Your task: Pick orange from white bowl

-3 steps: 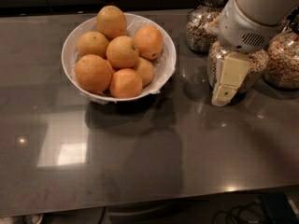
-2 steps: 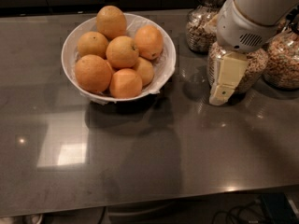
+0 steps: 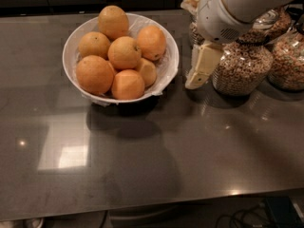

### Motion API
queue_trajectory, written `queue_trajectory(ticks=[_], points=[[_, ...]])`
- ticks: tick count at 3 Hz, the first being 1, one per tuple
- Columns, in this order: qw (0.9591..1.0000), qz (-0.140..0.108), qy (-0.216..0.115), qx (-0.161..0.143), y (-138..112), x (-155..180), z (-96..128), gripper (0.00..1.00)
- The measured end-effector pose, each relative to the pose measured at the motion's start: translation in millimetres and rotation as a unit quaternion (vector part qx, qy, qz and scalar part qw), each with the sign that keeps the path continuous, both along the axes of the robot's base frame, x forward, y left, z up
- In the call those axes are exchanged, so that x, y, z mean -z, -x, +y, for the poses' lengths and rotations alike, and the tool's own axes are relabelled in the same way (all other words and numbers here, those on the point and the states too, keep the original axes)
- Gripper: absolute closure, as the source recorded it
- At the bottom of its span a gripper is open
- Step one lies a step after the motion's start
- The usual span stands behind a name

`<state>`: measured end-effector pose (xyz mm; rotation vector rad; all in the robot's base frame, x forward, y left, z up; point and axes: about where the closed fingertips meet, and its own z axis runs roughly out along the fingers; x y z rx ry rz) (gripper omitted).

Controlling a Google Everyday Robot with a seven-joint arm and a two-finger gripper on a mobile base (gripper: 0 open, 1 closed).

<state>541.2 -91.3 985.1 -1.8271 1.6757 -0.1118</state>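
Note:
The white bowl point(image 3: 167, 68) stands on the dark counter at the upper left, with crinkled white lining at its rim. It holds several oranges in a heap. A deep-orange orange point(image 3: 95, 74) lies at the front left, another point(image 3: 127, 84) at the front, and one point(image 3: 151, 42) at the right. A paler one point(image 3: 113, 22) lies on top at the back. My gripper point(image 3: 197, 77) hangs from the white arm point(image 3: 228, 8) just right of the bowl, above the counter and outside the rim. It touches no orange.
Glass jars of cereal stand behind and right of the gripper: one point(image 3: 242, 68) close beside it and another point(image 3: 287, 63) at the right edge. The counter's front edge point(image 3: 152, 208) runs along the bottom, with cables below it.
My gripper has moved left, toward the bowl's right rim, and slightly up. The bowl and oranges have not moved.

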Motion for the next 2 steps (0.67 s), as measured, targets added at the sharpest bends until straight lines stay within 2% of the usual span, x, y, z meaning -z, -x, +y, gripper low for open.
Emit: queue_trajectory(ticks=[1, 2], points=[[0.9977, -0.047, -0.031, -0.036, -18.6, -17.4, 29.2, 0.0], [0.9977, -0.048, -0.031, -0.036, -18.8, -17.5, 29.2, 0.0]])
